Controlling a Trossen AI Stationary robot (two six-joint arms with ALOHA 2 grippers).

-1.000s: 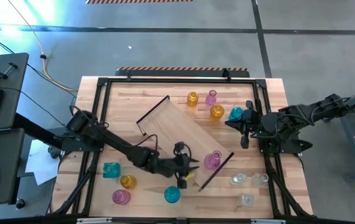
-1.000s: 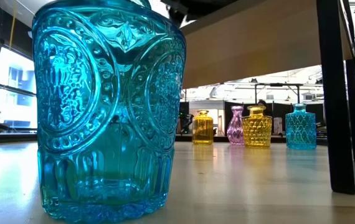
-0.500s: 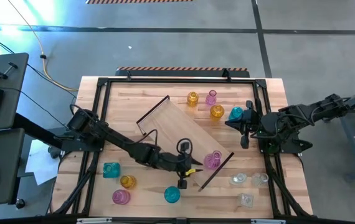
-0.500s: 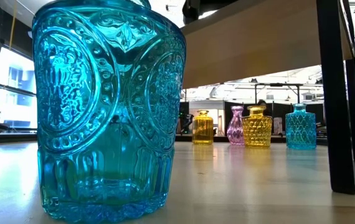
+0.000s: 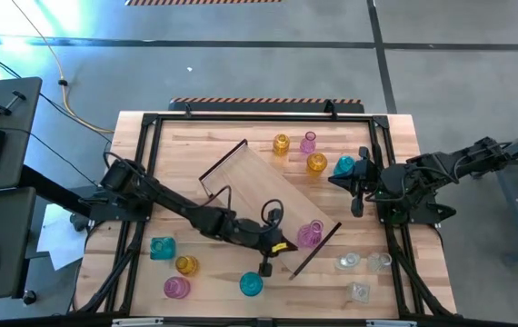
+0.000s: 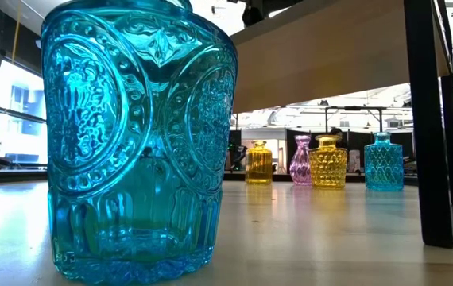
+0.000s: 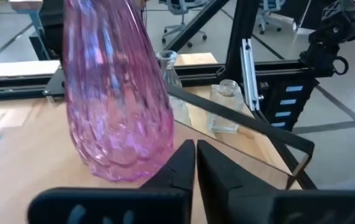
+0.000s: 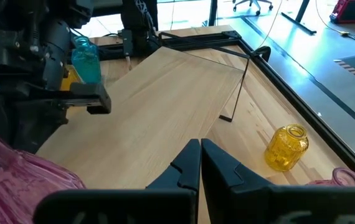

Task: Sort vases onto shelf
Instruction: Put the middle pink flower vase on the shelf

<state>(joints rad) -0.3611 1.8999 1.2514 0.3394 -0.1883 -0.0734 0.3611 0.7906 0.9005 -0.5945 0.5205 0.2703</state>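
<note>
The shelf (image 5: 259,186) stands slanted across the table's middle on its dark end pieces (image 6: 433,119). One pink vase (image 5: 310,234) stands upright on its base at the board's right end. My left gripper (image 5: 282,247) is shut and sits just left of that vase; in the left wrist view the gripper (image 7: 195,152) is beside the pink vase's (image 7: 115,93) lower body. My right gripper (image 5: 339,179), shut, waits at the table's right side next to a teal vase (image 5: 343,165); its wrist view shows the shut gripper (image 8: 200,149) over the board. My left gripper has its shut fingers (image 7: 180,163) level beside the pink vase's lower body (image 7: 159,146), coming from the table's left. I cannot tell whether they touch the glass. The vase stands upright on the board.
Two amber vases (image 5: 282,143) (image 5: 316,163) and a pink one (image 5: 308,141) stand at the far side. Teal (image 5: 162,247), amber (image 5: 186,265), pink (image 5: 176,288) and teal (image 5: 251,284) vases stand near left. Clear vases (image 5: 347,262) (image 5: 359,292) stand near right.
My left gripper has moved a little toward the table's right and has shut beside the pink vase on the shelf. The vase has stayed where it was.
</note>
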